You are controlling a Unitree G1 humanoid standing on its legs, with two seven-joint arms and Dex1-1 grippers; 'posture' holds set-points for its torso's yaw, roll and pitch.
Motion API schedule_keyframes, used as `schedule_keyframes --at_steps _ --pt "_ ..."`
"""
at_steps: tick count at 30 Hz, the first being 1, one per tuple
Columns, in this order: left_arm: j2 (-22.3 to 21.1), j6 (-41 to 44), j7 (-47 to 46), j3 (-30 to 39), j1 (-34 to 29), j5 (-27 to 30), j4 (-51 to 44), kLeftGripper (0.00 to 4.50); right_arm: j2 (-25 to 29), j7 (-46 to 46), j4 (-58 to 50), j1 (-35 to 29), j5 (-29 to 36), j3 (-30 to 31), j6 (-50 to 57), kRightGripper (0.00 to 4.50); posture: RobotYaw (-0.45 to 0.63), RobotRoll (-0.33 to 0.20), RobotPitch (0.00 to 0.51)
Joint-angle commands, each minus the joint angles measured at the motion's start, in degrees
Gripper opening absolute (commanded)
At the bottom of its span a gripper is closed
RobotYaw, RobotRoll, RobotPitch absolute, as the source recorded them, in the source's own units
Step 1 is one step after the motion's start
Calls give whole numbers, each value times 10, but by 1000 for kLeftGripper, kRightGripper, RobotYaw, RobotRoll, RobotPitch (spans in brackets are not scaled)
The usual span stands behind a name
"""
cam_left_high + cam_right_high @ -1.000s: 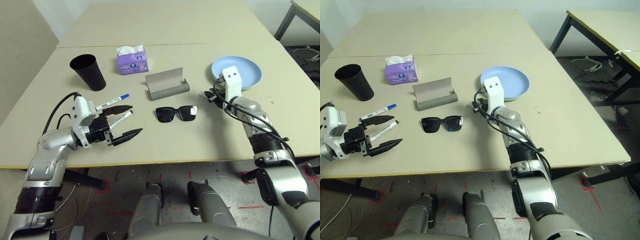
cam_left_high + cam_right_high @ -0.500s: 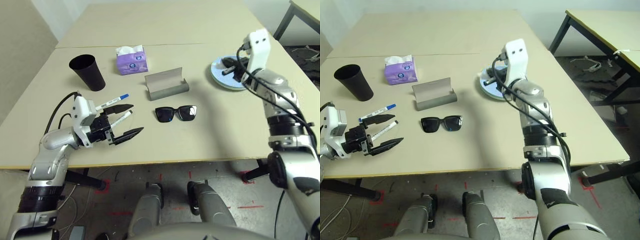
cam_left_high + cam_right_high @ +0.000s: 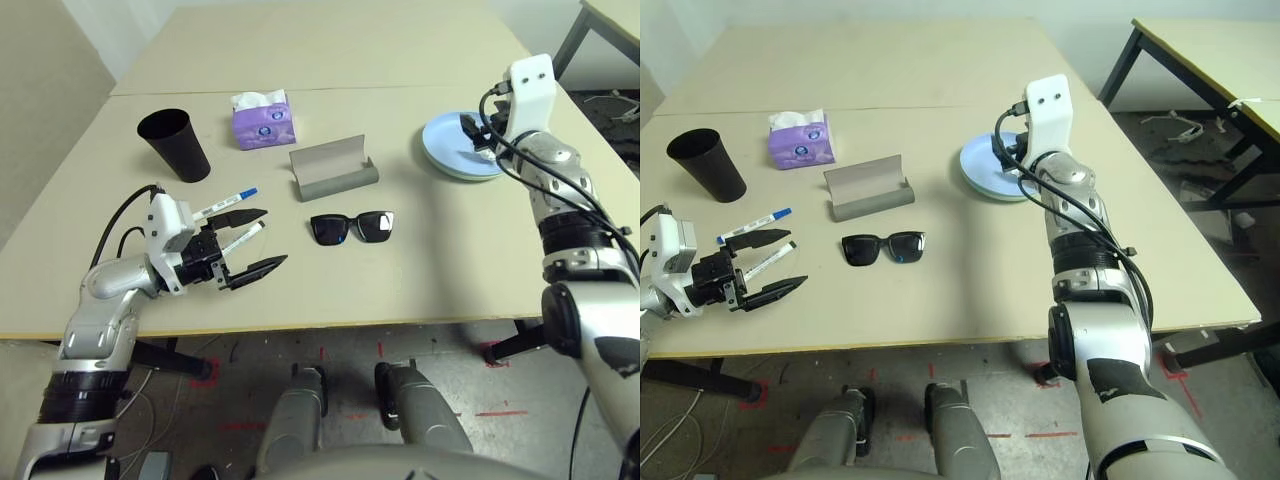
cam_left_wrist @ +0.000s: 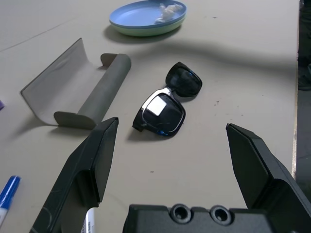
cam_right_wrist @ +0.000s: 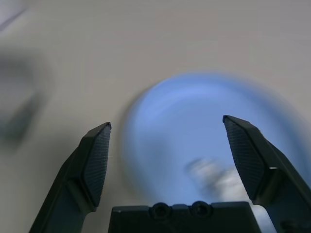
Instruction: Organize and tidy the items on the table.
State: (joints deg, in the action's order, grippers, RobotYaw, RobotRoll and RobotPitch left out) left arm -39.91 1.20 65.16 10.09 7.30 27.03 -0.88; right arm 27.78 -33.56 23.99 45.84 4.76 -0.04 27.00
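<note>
Left wrist view: glossy black sunglasses [image 4: 165, 109] lie folded-looking, one lens glinting white, before the left gripper's [image 4: 172, 145] wide-spread jaws

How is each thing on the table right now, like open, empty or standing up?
Glasses case: open, empty
Sunglasses: folded
Cup: standing
Blue-capped marker: capped
Left gripper: open
Right gripper: open

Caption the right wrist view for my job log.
Right gripper, jaws open, above the blue plate with the tissue on it.
</note>
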Motion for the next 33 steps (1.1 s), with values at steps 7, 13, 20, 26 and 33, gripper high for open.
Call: schedule_keyframes --at_steps 7,13,20,26,33 --pt "-29 38 40 13 -14 36 -9 4500 98 -167 -357 -24 31 173 201 4483 -117 0 178" --pt "-59 61 74 14 -19 56 -23 4500 82 -226 -387 60 -22 300 153 4483 -109 0 177" --pt "-64 71 87 9 -35 60 -58 4500 -3 -244 -280 139 -84 376 119 4483 -92 0 171" --pt "-56 66 74 7 -31 52 -58 4500 -16 -278 -251 135 -120 423 97 4483 -89 0 171" --pt "-48 60 54 13 -32 44 -58 4500 -33 -274 -175 132 -160 424 58 4483 -92 0 166"
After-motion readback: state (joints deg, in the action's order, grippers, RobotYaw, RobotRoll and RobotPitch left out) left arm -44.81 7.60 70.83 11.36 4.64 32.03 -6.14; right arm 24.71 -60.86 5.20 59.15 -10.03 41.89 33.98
